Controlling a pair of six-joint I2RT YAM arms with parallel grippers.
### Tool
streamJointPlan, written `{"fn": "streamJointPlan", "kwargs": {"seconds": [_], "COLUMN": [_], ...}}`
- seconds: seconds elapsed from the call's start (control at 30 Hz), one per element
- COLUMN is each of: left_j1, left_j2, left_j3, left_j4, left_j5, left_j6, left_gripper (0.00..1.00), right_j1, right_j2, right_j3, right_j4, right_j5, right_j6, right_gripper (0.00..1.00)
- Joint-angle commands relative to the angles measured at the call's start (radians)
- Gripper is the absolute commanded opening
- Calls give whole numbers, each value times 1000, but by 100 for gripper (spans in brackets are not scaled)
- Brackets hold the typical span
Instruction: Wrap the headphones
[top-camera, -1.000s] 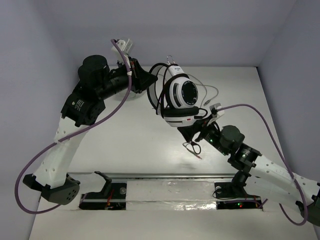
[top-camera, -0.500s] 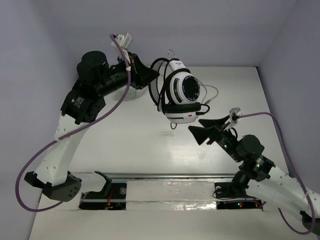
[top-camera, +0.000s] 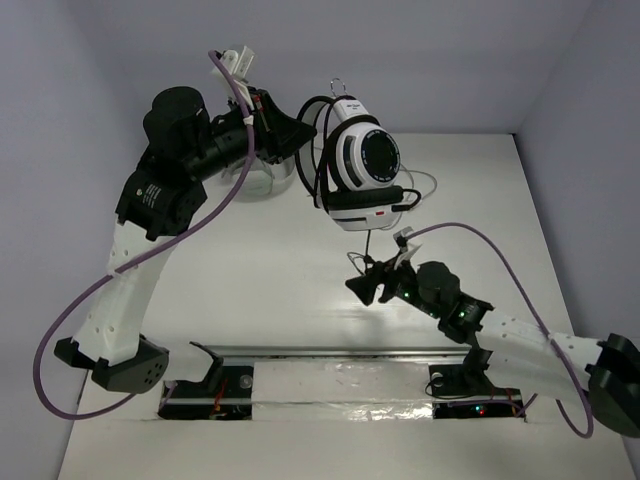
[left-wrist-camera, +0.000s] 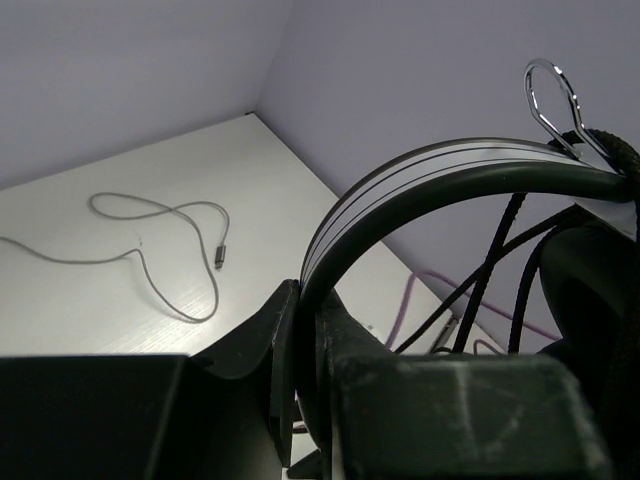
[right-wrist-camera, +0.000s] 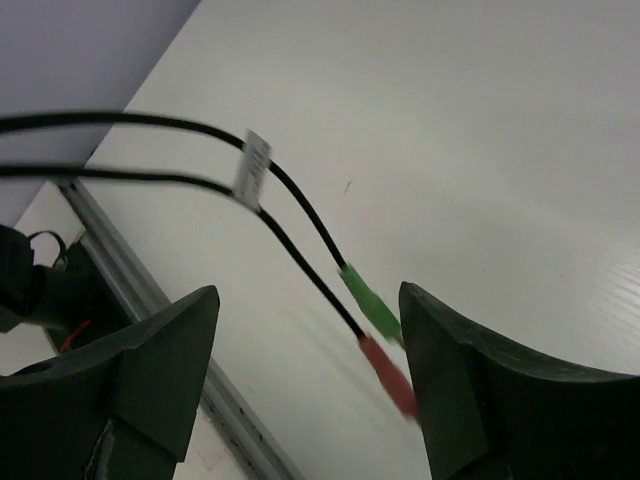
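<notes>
The headphones (top-camera: 365, 175) hang in the air, with a white earcup and black face turned to the camera and black cable looped around them. My left gripper (top-camera: 298, 135) is shut on the thin black headband (left-wrist-camera: 400, 190), which sits clamped between the jaws (left-wrist-camera: 308, 300). A stretch of the cable (top-camera: 371, 240) hangs down from the earcups. Its two ends, with a green plug (right-wrist-camera: 372, 300) and a red plug (right-wrist-camera: 388, 372), dangle between the fingers of my right gripper (top-camera: 366, 284), which is open (right-wrist-camera: 310, 340) and holds nothing.
A thin grey cable (top-camera: 425, 185) lies loose on the white table behind the headphones; it also shows in the left wrist view (left-wrist-camera: 170, 215). A metal rail (top-camera: 330, 355) runs along the near edge. A metal hook (left-wrist-camera: 550, 95) sticks up above the headband.
My right gripper swung away to the right, then came back low and left under the headphones, staying open. My left arm lifted the headphones slightly up and back.
</notes>
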Motion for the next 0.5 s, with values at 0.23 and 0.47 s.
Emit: {"fn": "streamJointPlan", "kwargs": {"seconds": [0.23,0.47], "left_j1": [4,18], "left_j2": [-43,3], "left_j3": [-19,69], "left_j4": [153,116], "left_j5": [96,19], "left_j6": [-131,-99], "left_gripper": [0,0], "right_j1": [-3,-3], "right_j2": [351,353], "right_j3": [138,97], "right_j4": [485,472], "right_j5": [-53,-188], "right_j6": [-120,73], "right_gripper": [39,0]}}
